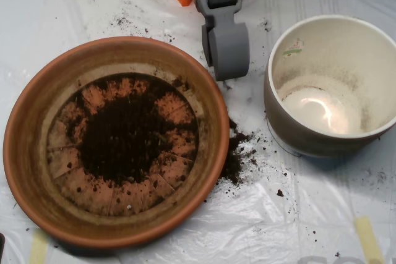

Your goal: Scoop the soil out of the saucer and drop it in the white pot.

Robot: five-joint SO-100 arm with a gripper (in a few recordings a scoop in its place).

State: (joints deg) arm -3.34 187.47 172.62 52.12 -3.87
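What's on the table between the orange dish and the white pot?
In the overhead view, spilled soil lies on the plastic sheet beside the saucer, toward the white pot. The grey tool hangs above the gap's upper end.

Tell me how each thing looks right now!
Round orange-brown terracotta saucer: upright, holding soil.
Dark crumbly soil: piled mid-saucer; some spilled on the plastic sheet.
Deep cream-white ceramic pot: upright, dusty, no soil pile.
Grey clamshell scoop: between saucer and pot.
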